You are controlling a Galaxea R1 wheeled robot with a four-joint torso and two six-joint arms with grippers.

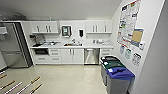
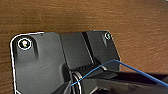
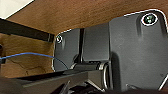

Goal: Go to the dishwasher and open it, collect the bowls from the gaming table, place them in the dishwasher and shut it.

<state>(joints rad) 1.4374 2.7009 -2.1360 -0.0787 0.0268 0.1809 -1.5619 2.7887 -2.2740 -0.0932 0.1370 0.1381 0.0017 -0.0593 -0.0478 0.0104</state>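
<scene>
I'm facing a kitchenette along the far wall. Dishwasher (image 1: 91,56) sits under the counter (image 1: 72,46), right of centre, w/ cabinet doors (image 1: 72,55) just to its left and drawers (image 1: 55,55) further left. Sink (image 1: 72,44) is set in the counter, above those doors. Upper cabinets (image 1: 45,26) hang on the wall over the counter. Fridge (image 1: 12,45) stands at far left, beside the counter's end. Three bins (image 1: 115,72) line the right wall, one before the other (nearest one closest to me), below posters (image 1: 129,21). Rods (image 1: 27,86) show bottom left, nearest me.
</scene>
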